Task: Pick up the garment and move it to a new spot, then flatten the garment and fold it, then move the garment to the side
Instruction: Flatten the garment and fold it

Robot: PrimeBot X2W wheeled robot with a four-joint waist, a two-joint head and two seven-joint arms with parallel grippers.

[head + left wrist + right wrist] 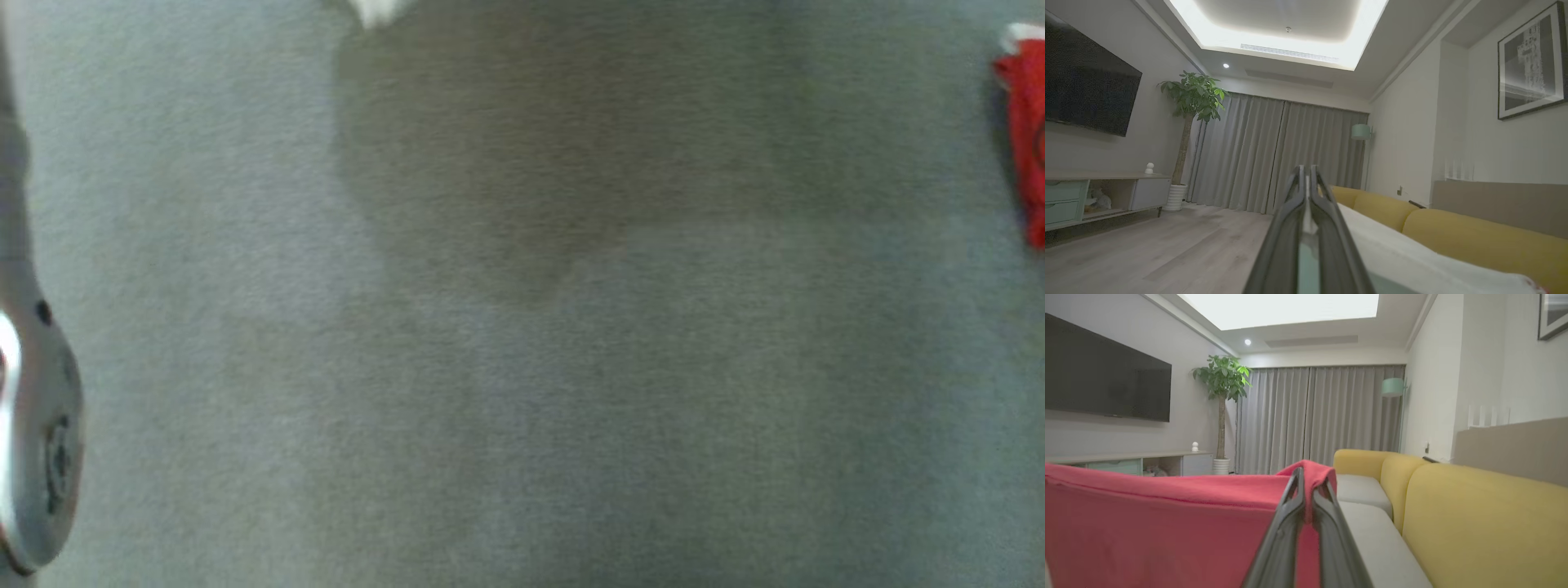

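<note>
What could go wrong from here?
1. The right pincer grips a small fold at the top edge of the red garment; it could slip out mid-carry.
2. The left pincer is shut on white cloth; I can't tell whether that's the same garment, so spreading the arms might strain it.
3. In the blurred head view the garment barely enters at the top edge, so placing it on the grey surface is poorly watched.

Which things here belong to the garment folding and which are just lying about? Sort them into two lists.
Job in hand:
- red garment
- right gripper, shut on it
- left gripper, shut

Just lying about:
- potted plant
- television
- floor lamp
- framed picture
</note>
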